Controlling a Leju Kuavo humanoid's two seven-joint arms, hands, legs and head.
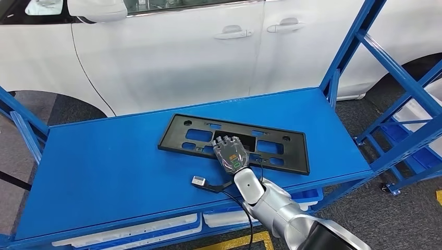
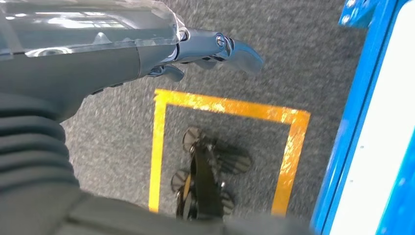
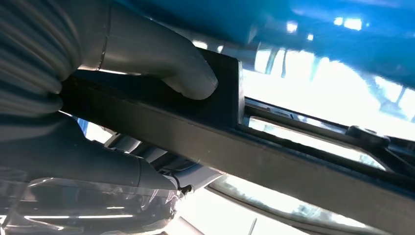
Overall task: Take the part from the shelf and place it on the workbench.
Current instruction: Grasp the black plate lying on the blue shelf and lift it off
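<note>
Head view bright, even, sharp; right wrist view backlit, blown-out glare; left wrist view slightly blurred.

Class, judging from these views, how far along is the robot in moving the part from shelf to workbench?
Done: right hand has reached the black part. In hand: its thumb grips the part's edge, which looks barely lifted off the blue shelf. Left: carrying and placing it.
</note>
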